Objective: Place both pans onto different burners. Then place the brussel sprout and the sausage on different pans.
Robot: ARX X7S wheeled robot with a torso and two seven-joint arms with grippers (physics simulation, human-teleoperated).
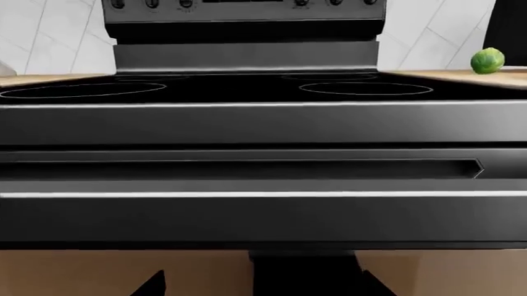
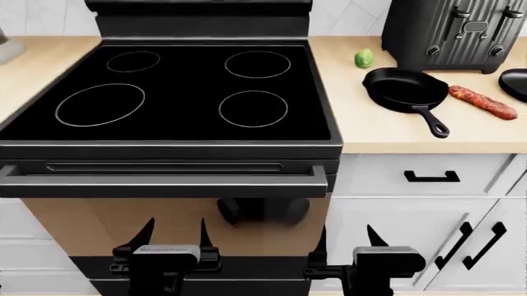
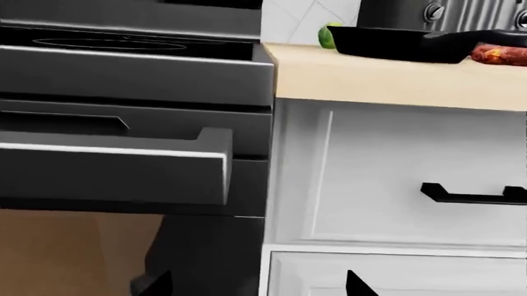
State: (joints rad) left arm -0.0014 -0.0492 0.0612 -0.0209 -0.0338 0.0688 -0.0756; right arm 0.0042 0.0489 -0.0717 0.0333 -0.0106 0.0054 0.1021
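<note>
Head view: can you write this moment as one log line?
black cast-iron pan: on counter | green brussel sprout: counter | reddish sausage: counter | black stove burners: bare | grippers: low, open

A home kitchen, a black stove (image 2: pixel 177 92) with four round burners, an oven door handle (image 2: pixel 165 179) below, a light wood counter (image 2: pixel 387 132), white drawers (image 2: pixel 420 176), white wall tiles (image 1: pixel 49 37), a dark toaster (image 2: pixel 453 31)
</note>
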